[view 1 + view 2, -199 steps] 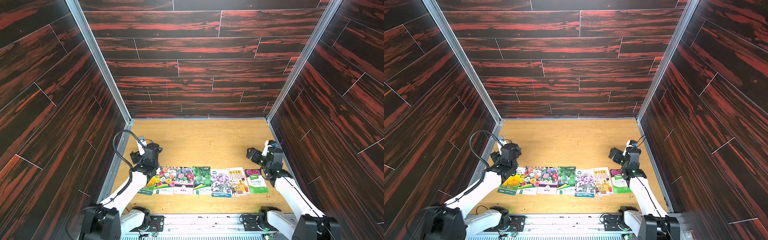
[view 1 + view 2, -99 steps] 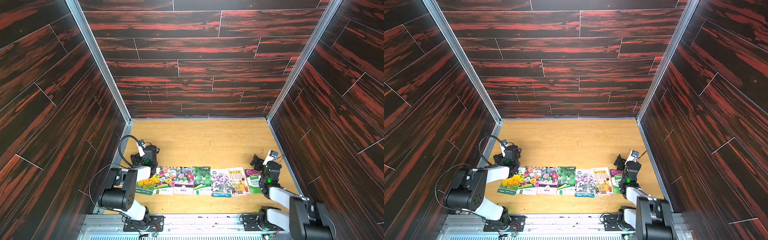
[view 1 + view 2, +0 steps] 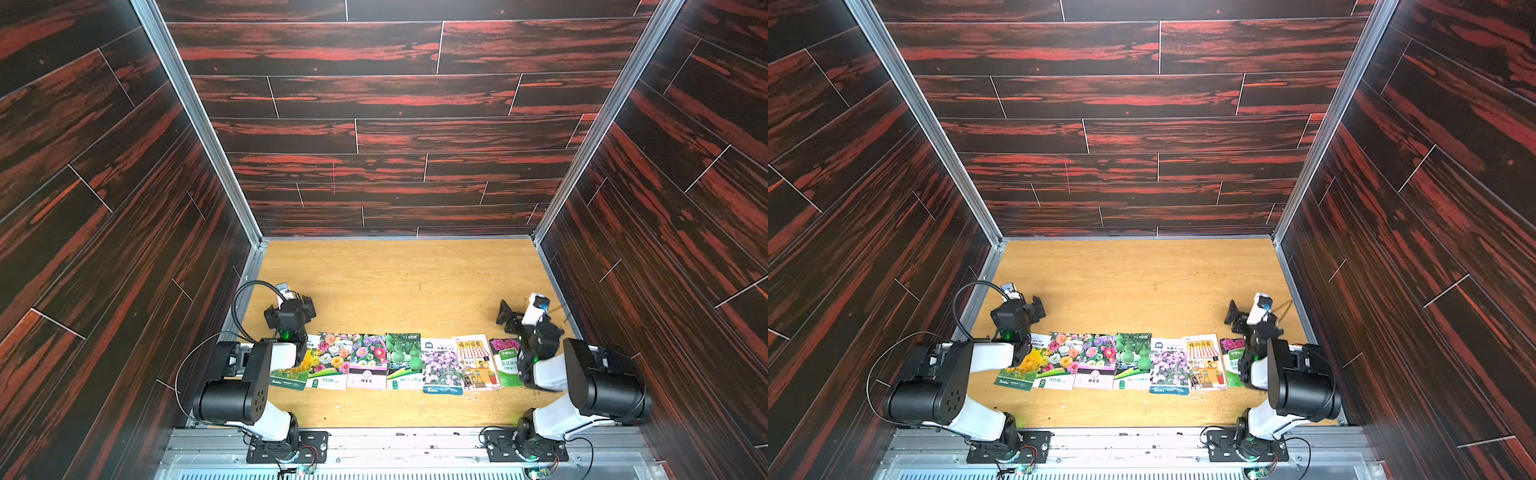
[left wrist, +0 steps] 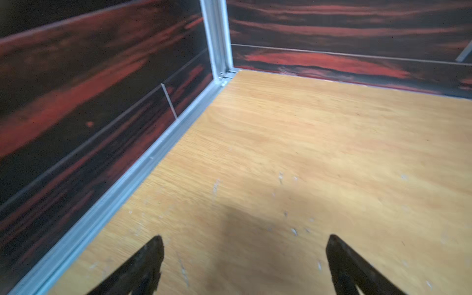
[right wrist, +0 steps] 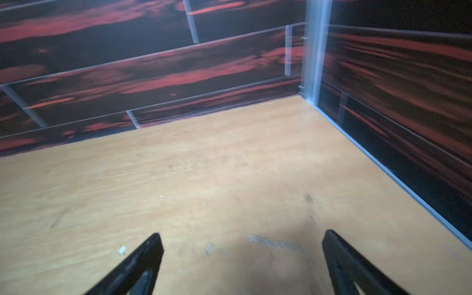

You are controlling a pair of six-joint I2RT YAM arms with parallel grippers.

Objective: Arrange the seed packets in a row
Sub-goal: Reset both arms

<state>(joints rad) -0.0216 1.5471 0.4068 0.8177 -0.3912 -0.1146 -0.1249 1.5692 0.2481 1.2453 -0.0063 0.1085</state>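
The seed packets (image 3: 399, 361) are laid flat in one row across the near part of the bench (image 3: 407, 282), seven counted in both top views, with neighbours touching or slightly overlapped. From the left end they are called off: yellow-flower packet (image 3: 296, 370), mixed-rose packet (image 3: 332, 359), purple-and-magenta packet (image 3: 368, 358), green-gourd packet (image 3: 402, 357), small-purple-flower packet (image 3: 441, 368), orange-illustration packet (image 3: 476, 360), magenta-flower packet (image 3: 503, 360). The yellow-flower packet is partly covered by the left arm (image 3: 232, 390), and the magenta-flower packet by the right arm (image 3: 598, 378). The left jaws are seen released, spread wide over bare wood just beyond the row's left end. The right jaws are likewise spread wide and empty, beyond the right end. In the wrist views, only bare bench and wall panels (image 4: 76, 102) are framed past the black fingertips (image 4: 153, 250).
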